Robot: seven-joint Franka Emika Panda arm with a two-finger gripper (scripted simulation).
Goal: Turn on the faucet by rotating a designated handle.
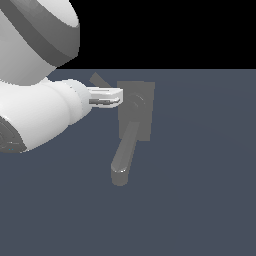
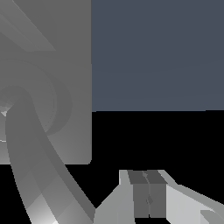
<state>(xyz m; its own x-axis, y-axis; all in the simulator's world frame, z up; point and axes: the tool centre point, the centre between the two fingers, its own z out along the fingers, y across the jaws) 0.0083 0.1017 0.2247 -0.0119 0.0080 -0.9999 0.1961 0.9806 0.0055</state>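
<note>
The grey faucet (image 1: 142, 95) has a flat back plate, and its thick spout (image 1: 122, 155) runs down toward the front. The handle (image 1: 96, 78) is a thin grey bar slanting up toward the exterior view's left from the hub, mostly hidden behind my fingers. My gripper (image 1: 119, 96) is shut with nothing between its pads, and its tips sit at the plate's left edge just below the handle. Whether they touch the handle is unclear. In the wrist view the shut gripper (image 2: 148, 181) lies beside the back plate (image 2: 70, 52) and the curved handle (image 2: 30, 175).
The white robot arm (image 1: 35, 110) fills the exterior view's left side. A flat blue-grey floor (image 1: 200, 175) surrounds the faucet, with black background beyond it.
</note>
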